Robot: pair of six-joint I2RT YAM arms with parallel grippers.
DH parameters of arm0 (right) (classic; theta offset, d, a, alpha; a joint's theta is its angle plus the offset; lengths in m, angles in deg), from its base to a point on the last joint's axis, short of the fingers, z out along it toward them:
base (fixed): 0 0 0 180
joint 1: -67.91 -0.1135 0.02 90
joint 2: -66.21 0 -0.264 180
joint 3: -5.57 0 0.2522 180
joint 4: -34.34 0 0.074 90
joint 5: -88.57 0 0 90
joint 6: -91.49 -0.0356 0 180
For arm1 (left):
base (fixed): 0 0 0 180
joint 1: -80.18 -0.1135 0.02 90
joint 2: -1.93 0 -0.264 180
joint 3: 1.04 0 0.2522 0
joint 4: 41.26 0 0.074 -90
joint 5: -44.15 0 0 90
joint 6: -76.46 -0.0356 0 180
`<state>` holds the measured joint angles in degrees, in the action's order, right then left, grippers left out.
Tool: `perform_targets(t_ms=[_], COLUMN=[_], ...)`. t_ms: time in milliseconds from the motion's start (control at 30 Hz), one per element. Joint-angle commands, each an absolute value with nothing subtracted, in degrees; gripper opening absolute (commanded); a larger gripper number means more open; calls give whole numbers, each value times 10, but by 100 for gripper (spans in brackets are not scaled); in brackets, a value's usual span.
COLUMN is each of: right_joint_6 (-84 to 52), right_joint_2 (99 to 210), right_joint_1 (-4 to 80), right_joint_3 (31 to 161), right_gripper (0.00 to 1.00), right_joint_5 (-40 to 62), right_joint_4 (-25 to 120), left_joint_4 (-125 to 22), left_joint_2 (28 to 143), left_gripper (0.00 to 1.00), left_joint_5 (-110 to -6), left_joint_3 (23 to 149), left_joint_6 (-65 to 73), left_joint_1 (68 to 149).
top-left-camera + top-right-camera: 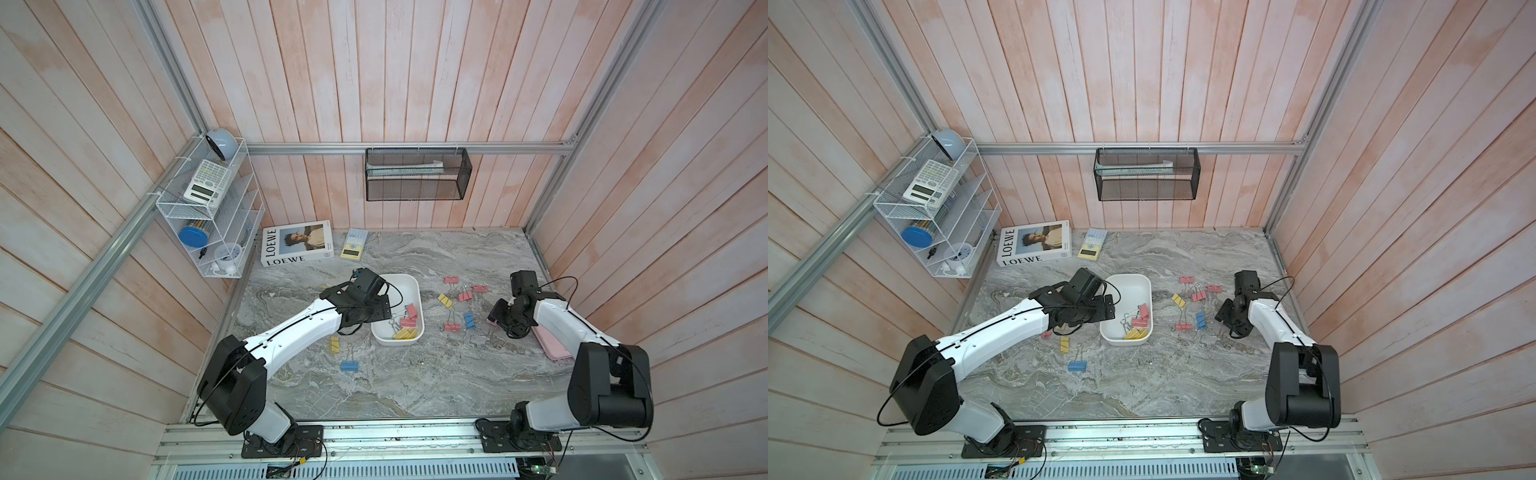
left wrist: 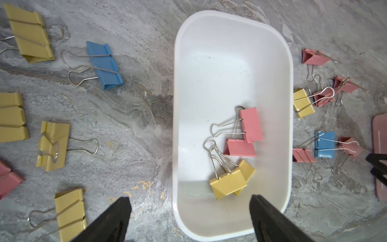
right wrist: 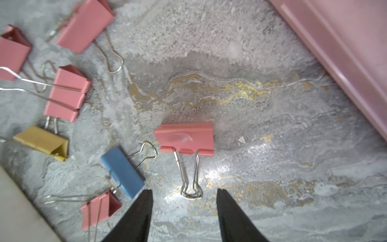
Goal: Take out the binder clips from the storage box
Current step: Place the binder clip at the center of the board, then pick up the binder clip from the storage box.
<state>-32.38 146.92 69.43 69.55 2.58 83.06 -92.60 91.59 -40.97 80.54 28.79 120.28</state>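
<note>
My left claw [image 2: 188,200] is spread wide and empty. It hangs over the near end of the storage box [image 2: 219,62], one finger [image 2: 270,222] above the box, the other outside it over the marble table [image 2: 136,117]. Just ahead of my tips four binder clips [image 2: 239,147] lie in the box, two pink and two yellow, bunched together. My left wrist view also shows a scatter of yellow clips [image 2: 53,145] on the outer side of that claw; in both top views my forearm hides most of them.

My right claw [image 3: 184,191] is spread too, pinching nothing. A pink clip [image 3: 184,136] lies flat on the table ahead of it, wire loops between my fingertips. In a top view the claw [image 1: 498,318] covers nearly all of that clip. The top views alone show the book [image 1: 297,243] and calculator [image 1: 354,244] far beyond both claws.
</note>
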Motion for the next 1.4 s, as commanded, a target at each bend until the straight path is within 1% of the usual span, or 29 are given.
perform_targets(t_ms=[0, 100, 200, 233, 267, 300, 333, 500, 600, 767, 1100, 1367], right_joint_6=[-320, -325, -329, -329, -330, -332, -333, -333, -332, -335, -338, -338], right_joint_2=[1422, 1385, 1360, 1354, 1348, 1342, 1339, 1328, 1324, 1315, 1316, 1323], right_joint_1=[685, 663, 636, 629, 620, 613, 606, 578, 565, 550, 544, 544], right_joint_3=[710, 713, 724, 726, 728, 730, 730, 731, 733, 728, 730, 731], right_gripper=[64, 73, 80, 95, 98, 98, 98, 98, 98, 98, 98, 98], right_joint_5=[65, 77, 82, 85, 90, 98, 107, 136, 143, 144, 143, 145], right_joint_4=[853, 854, 860, 861, 860, 857, 855, 849, 854, 859, 868, 866], left_joint_4=[-909, -899, -895, -893, -893, -895, -896, -897, -895, -880, -897, -900], left_joint_2=[953, 991, 1030, 1040, 1053, 1065, 1078, 1131, 1156, 1181, 1223, 1241], left_gripper=[87, 74, 61, 58, 56, 52, 51, 48, 46, 43, 41, 40], left_joint_5=[-432, -448, -456, -459, -462, -464, -467, -485, -497, -518, -533, -538], left_joint_3=[844, 869, 895, 903, 911, 922, 931, 964, 975, 981, 1010, 1015], left_joint_6=[264, 260, 249, 240, 226, 210, 191, 91, 57, 27, -33, -48], left_joint_1=[1213, 1214, 1216, 1217, 1216, 1216, 1216, 1213, 1206, 1190, 1184, 1185])
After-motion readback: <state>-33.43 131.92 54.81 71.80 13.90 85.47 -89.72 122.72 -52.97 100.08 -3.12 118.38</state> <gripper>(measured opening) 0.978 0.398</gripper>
